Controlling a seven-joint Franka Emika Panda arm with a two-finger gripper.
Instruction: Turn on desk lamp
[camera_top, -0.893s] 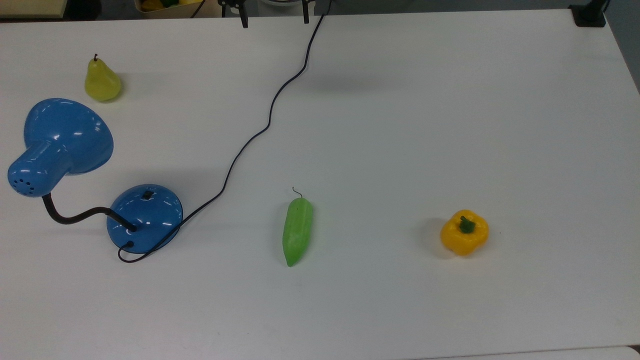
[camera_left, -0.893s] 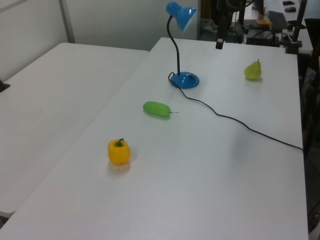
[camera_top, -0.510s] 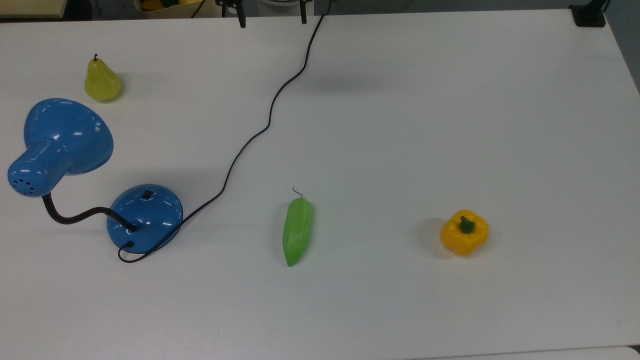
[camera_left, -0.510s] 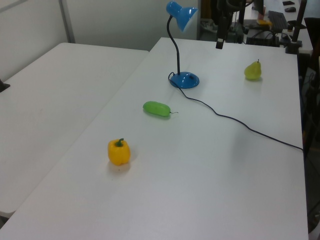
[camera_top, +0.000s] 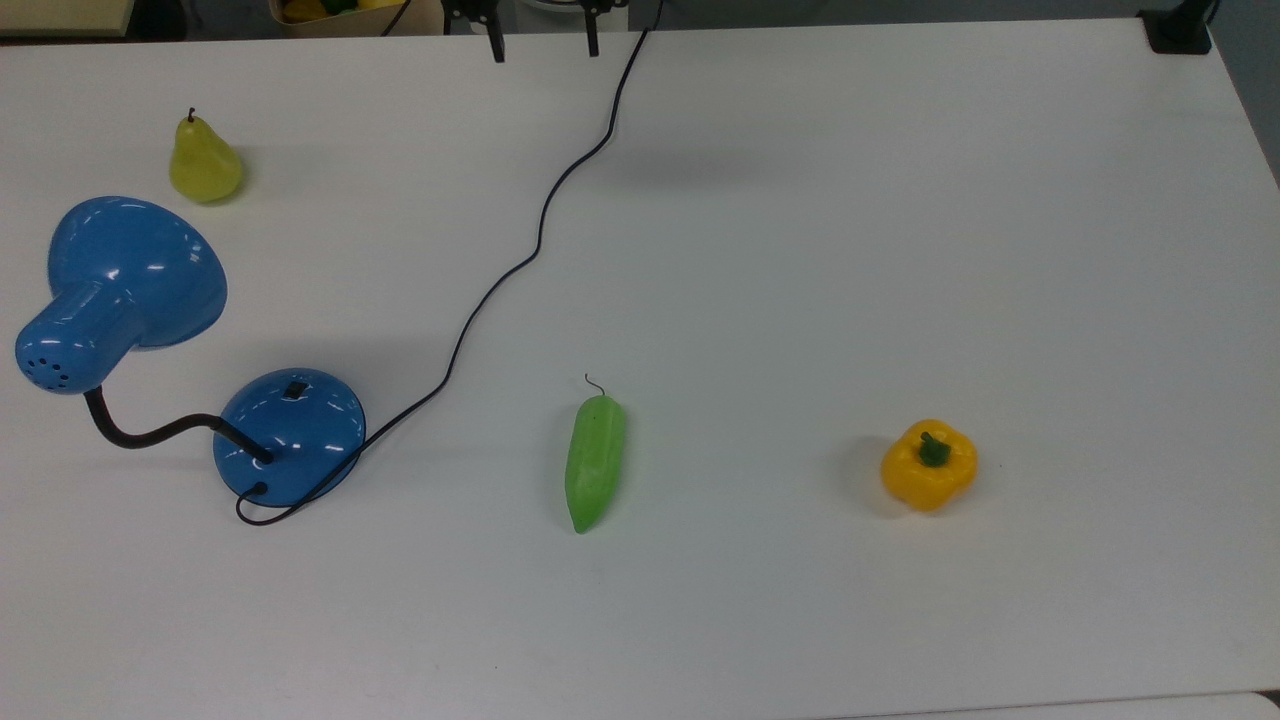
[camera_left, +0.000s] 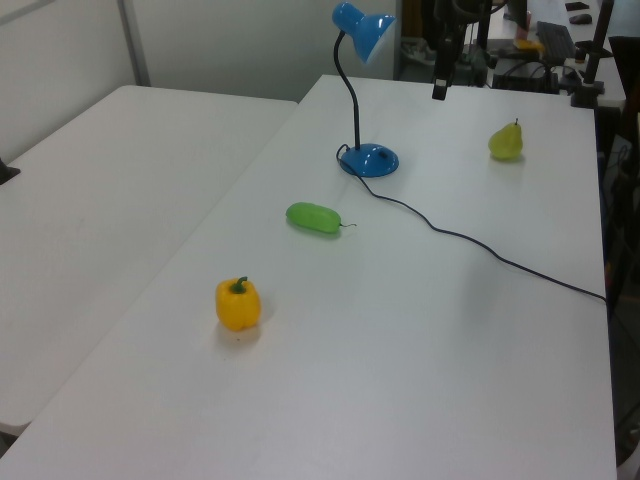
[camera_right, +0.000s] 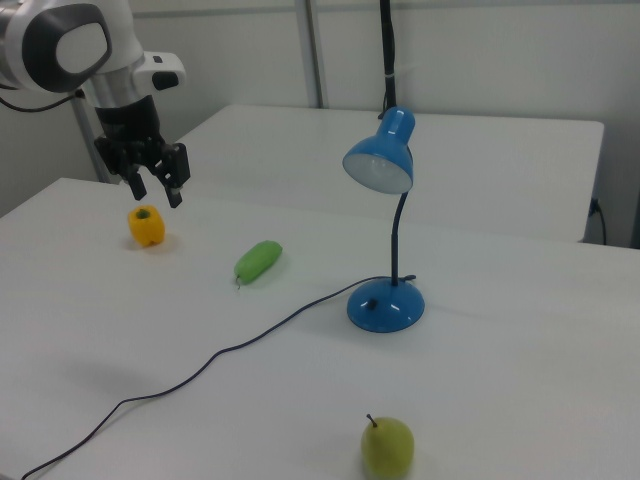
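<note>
White table (camera_top: 900, 250), second white table (camera_left: 110, 180) beside it, plain pale wall (camera_right: 480, 50), even indoor light

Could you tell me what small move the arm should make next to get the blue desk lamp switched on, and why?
Probably carry the claw across toward the glossy blue desk lamp's domed base. In the right view the claw hangs open above the white table, well away from the base, whose small black switch sits on top, untouched; the shade is unlit.

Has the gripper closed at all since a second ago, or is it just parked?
Yes. In the top view the gripper fingertips have drawn closer together against the table's far edge; the desk lamp hasn't moved.
</note>
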